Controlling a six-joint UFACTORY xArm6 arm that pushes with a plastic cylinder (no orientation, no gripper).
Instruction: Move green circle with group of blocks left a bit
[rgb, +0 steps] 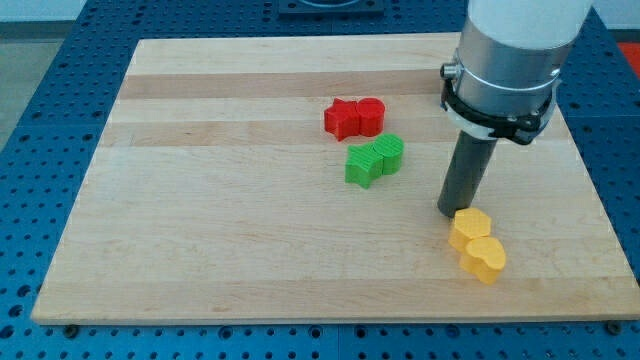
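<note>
The green circle (390, 153) sits near the board's middle, touching a green star-like block (362, 165) on its left. Just above them a red star-like block (342, 118) and a red circle (371, 116) touch each other. My tip (450, 211) rests on the board to the right of and below the green pair, with a clear gap between. It stands right at the upper left edge of a yellow hexagon-like block (469, 229), which touches a yellow heart-like block (484, 257) below it.
The wooden board (200, 200) lies on a blue perforated table (30, 150). The arm's grey and white body (505, 60) rises over the board's upper right part.
</note>
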